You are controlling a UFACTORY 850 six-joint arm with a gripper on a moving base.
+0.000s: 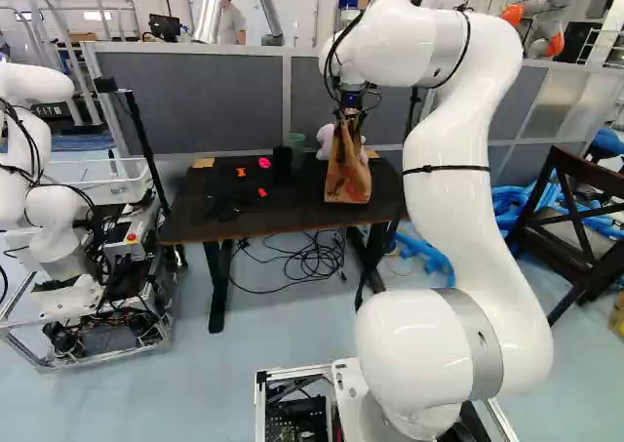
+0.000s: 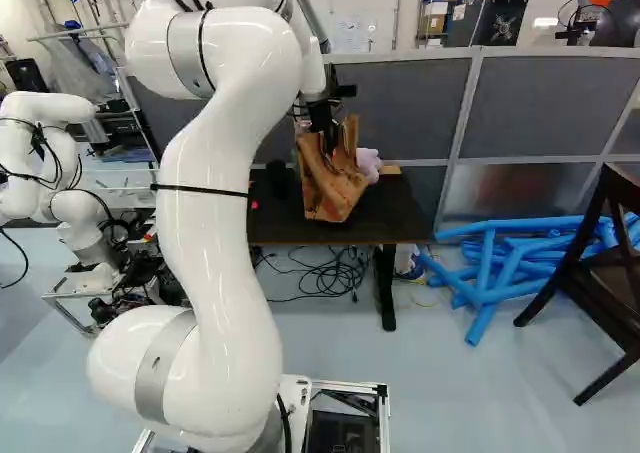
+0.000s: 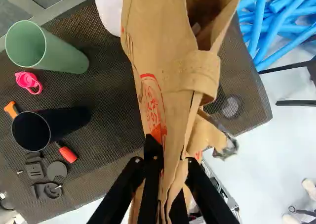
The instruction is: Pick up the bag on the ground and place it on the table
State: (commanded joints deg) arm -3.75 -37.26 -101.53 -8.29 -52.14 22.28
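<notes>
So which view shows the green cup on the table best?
Wrist view: the green cup shows large there, open rim and side both visible, clear of the bag. Left base view has it only small, next to the black cup. Can't make it out in the right base view.

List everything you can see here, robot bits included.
Paper bag: one, brown, in the gripper
Table: one, dark, ahead
Cups: two, green and black, on table
Small pieces: several, pink, orange, red, black, near cups
Pale bundle: one, pinkish, beside bag
Tubes: many, blue, on floor
Chair: one, dark brown, far right
Cables: several, black, under table
Partition: one, grey, behind table
Another robot: at least two, white, left and back
Arm: one, white, foreground
Gripper: one, black, pinching bag
</notes>
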